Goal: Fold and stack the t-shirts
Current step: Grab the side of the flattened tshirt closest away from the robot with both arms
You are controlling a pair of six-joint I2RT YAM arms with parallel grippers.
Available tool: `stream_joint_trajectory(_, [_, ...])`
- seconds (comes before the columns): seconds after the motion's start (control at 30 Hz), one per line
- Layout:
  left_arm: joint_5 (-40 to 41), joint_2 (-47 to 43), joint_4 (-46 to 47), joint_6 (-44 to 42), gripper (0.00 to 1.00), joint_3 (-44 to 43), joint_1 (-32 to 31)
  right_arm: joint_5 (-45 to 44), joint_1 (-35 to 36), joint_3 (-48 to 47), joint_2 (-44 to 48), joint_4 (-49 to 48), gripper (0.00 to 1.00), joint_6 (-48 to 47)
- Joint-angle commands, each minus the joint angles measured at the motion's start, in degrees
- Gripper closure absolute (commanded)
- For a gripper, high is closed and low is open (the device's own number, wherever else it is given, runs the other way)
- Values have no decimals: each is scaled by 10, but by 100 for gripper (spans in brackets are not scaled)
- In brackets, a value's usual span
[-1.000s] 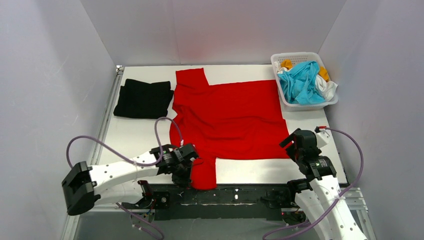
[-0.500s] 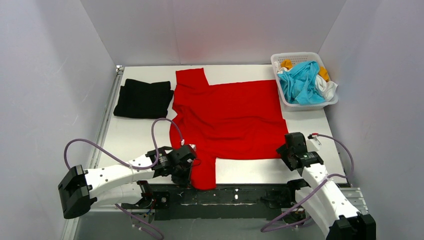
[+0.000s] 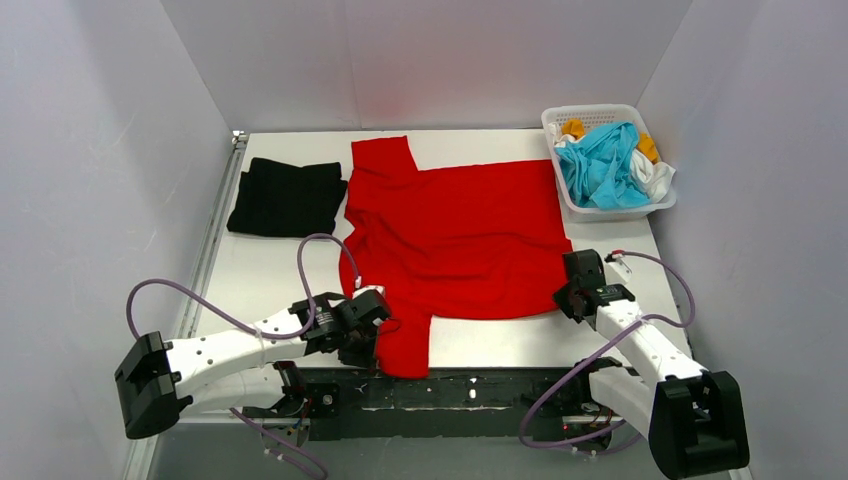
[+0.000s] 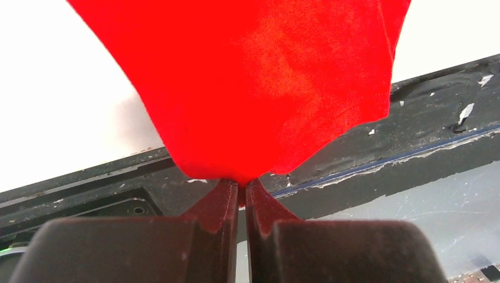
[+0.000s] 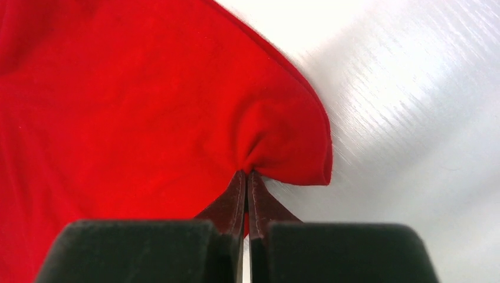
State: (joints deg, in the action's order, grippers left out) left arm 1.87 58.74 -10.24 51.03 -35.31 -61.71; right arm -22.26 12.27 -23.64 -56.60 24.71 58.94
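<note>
Both left pincer (image 4: 242, 185) and right pincer (image 5: 247, 173) pinch red t-shirt (image 3: 460, 230) edges.

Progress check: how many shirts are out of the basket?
2. The red t-shirt lies spread mid-table, pinched by the left gripper and right gripper; the black t-shirt sits folded at the far left. More cloth fills the basket, uncountable.
</note>
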Motion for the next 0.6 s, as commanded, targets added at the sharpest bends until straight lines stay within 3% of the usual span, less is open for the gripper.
stream_joint_trajectory(0.0, [24,-20,-97,9,100,-19,-2,13,-1,-17,34,83,99,-13])
stream_joint_trajectory(0.17, [-15,-51,-198,28,100,-43,-2,53,-1,-64,106,259,99,-25])
stream_joint_trajectory(0.3, [-76,-80,-234,66,100,-25,-3,142,-1,-93,140,306,99,-38])
stream_joint_trajectory(0.57, [-131,-125,-269,135,100,29,-3,184,1,-136,156,410,99,-41])
